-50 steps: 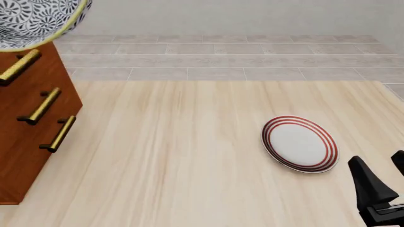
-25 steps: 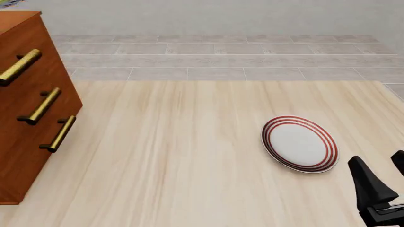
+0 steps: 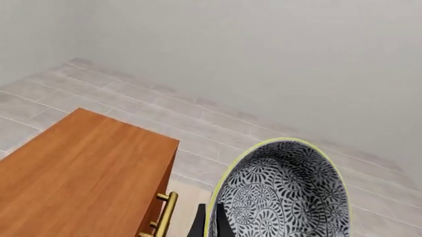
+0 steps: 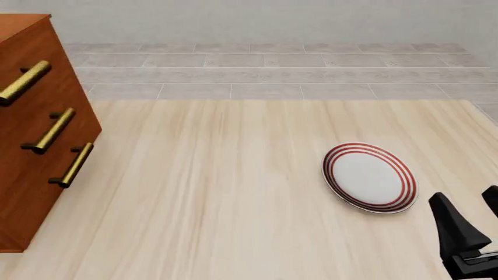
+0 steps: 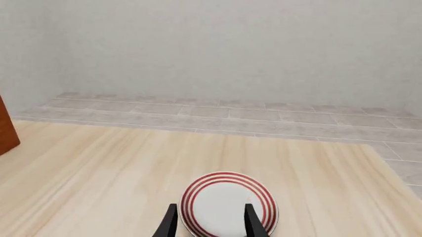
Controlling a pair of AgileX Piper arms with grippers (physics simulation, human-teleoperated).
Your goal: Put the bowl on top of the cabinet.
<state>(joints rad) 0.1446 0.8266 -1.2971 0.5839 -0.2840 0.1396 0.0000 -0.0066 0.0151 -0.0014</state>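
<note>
Claw tips of the right arm (image 4: pixel 474 224) sit at the lower right of the front view, spread apart and gripping nothing, with the red-ringed plate (image 4: pixel 370 177) lying just beyond them on the pale wooden surface (image 4: pixel 218 192). That arm has no part in this step, I'd say.

Further off, at the left edge of that view, stands the cabinet (image 4: pixel 35 146), brass handles down its front; the bowl does not appear there at all. The left wrist view finds it: the bowl (image 3: pixel 280 190) fills the lower right of that frame, lifted, tilted so its patterned inside faces the camera, with the cabinet's flat top visible at lower left, beside and below the bowl. The left claw (image 3: pixel 209 222) pinches the bowl's rim, one dark finger showing at each side of it.

To do this well, I reckon the arm should carry the bowl sideways until it is squarely over the cabinet top, level it, lower gently, and only then let go.
</note>
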